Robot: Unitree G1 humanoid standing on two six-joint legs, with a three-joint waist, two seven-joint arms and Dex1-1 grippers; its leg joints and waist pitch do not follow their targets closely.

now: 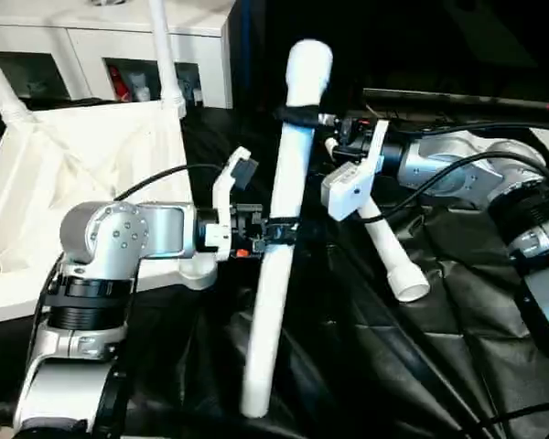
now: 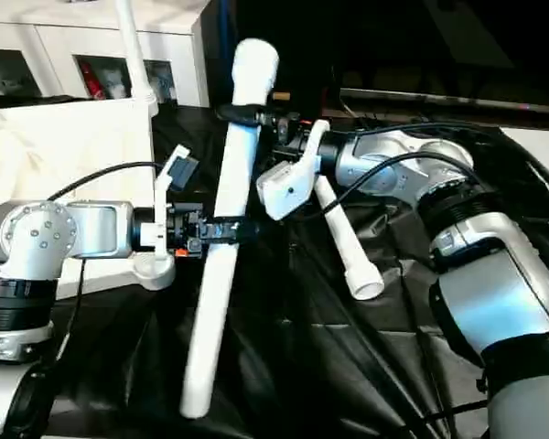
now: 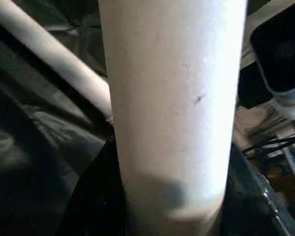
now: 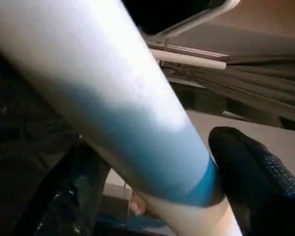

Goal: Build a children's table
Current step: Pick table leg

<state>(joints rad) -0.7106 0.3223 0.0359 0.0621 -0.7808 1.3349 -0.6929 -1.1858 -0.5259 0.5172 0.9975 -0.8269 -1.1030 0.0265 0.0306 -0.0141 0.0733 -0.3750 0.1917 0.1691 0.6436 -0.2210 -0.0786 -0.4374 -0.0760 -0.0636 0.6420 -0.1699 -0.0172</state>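
Note:
A long white leg (image 1: 273,311) stands almost upright above the black cloth, its rounded end at the top. My left gripper (image 1: 280,232) is shut on it about halfway up, and the leg (image 3: 172,98) sits close against that wrist's camera. My right gripper (image 1: 297,114) is open around the same leg (image 4: 113,98) just under the thick top end, with a black fingertip (image 4: 255,182) on either side. The white tabletop (image 1: 73,183) lies upside down at the left with two legs (image 1: 165,55) standing in its far corner sockets. Another leg (image 1: 389,251) lies on the cloth.
A wrinkled black cloth (image 1: 421,366) covers the surface under both arms. A white glass-doored cabinet (image 1: 101,41) stands behind the tabletop. Cables run along my right forearm (image 1: 494,183).

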